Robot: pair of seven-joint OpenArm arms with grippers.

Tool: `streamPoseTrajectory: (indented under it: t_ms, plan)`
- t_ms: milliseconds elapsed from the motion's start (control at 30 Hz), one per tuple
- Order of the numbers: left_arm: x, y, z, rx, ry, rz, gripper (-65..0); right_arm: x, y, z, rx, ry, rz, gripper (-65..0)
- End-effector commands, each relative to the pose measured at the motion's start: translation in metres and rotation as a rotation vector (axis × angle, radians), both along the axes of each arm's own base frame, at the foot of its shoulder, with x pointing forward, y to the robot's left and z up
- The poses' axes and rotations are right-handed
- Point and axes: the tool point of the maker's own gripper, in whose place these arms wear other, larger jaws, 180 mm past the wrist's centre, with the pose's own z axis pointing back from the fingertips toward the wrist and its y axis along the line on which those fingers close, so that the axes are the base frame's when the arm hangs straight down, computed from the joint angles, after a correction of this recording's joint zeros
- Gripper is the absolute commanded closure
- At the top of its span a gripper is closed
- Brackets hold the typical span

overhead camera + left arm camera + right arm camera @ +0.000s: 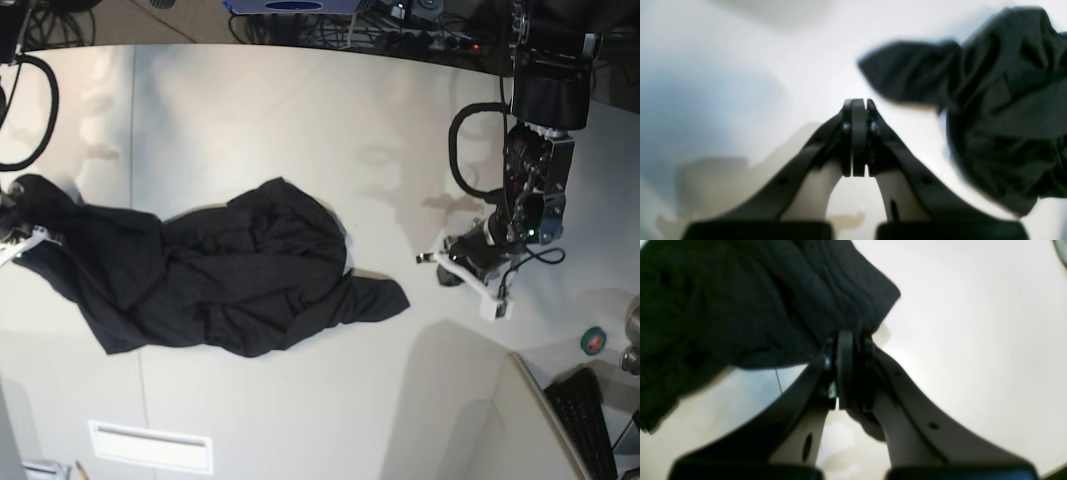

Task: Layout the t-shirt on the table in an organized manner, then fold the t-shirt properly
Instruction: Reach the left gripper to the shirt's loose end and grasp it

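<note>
Right gripper [850, 336] is clamped on an edge of the t-shirt [240, 275], which lies crumpled on the table [300, 130], long axis stretching toward the other arm. Left gripper [858, 106] is closed on nothing, well apart from the nearest cloth.

Bright even light, soft shadows; both wrist views blurred throughout
</note>
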Motion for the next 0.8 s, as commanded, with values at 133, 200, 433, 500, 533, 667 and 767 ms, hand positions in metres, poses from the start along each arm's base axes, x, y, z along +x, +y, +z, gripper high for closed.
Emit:
streamPoseTrajectory:
  t_ms: [133,200,433,500,533,667,767]
  plan:
    - [-0.045,-0.021,0.0,0.022,-0.008,-0.097,-9.7,-0.015,-0.011,0.011,-0.039,-0.028,-0.001,0.0]
    - [-0.073,-0.056,0.002,0.001,-0.008,-0.193,-24.5,-0.025,-0.012,0.004,-0.025,-0.012,-0.026,0.0]
    - [-0.11,-0.177,0.045,-0.021,-0.135,-0.556,-47.7,-0.033,-0.012,-0.009,-0.004,0.018,-0.047,0.0]
    - [-0.111,-0.207,0.056,0.03,-0.198,-0.663,-52.8,-0.034,-0.011,-0.01,0.001,0.019,-0.049,0.0]
    - [-0.109,-0.222,0.059,0.059,-0.23,-0.706,-54.3,-0.033,-0.008,-0.011,0.008,0.018,-0.05,0.0]
    - [-0.098,-0.259,0.059,0.167,-0.298,-0.794,-55.0,-0.034,-0.006,-0.012,0.015,0.019,-0.052,0.0]
    - [-0.089,-0.28,0.044,0.217,-0.287,-0.85,-55.0,-0.033,-0.006,-0.012,0.016,0.018,-0.053,0.0]
